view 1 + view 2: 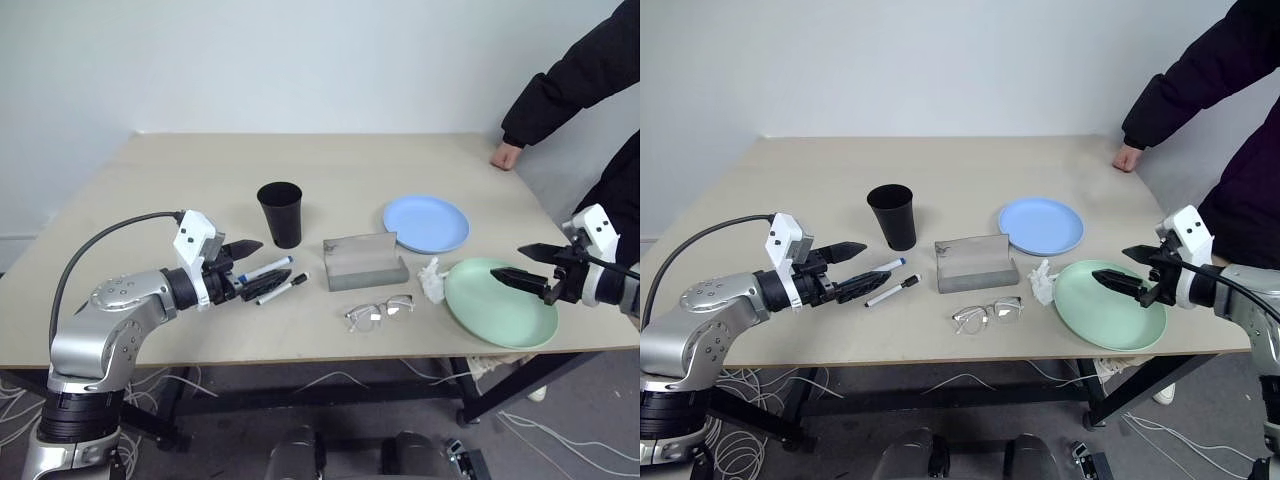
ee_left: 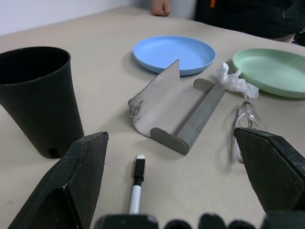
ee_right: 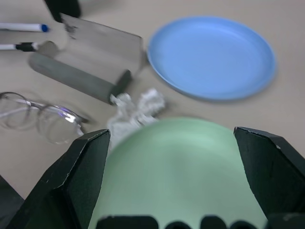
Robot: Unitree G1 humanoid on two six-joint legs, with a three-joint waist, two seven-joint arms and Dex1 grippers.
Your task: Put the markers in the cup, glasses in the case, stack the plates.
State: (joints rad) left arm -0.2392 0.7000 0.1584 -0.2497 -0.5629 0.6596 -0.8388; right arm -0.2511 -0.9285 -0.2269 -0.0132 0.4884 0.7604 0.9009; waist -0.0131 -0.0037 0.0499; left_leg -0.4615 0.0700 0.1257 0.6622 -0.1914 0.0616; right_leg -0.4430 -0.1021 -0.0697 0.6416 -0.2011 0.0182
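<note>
Beige table [image 1: 200,190] against a pale wall, a person's hand [image 1: 506,156] resting on its far right corner, both robot arms poised with jaws spread and empty.

Left gripper [image 1: 243,270] hovers at the two markers [image 1: 274,278], which lie side by side just in front of the upright black cup [image 1: 281,213]. Right gripper [image 1: 530,266] hangs over the mint green plate [image 1: 500,305] near the table's front right edge. At centre the grey case [image 1: 364,262] sits open, the glasses [image 1: 379,313] in front of it, the light blue plate [image 1: 427,223] behind it to the right, a crumpled white tissue [image 1: 432,279] touching the green plate's rim.
</note>
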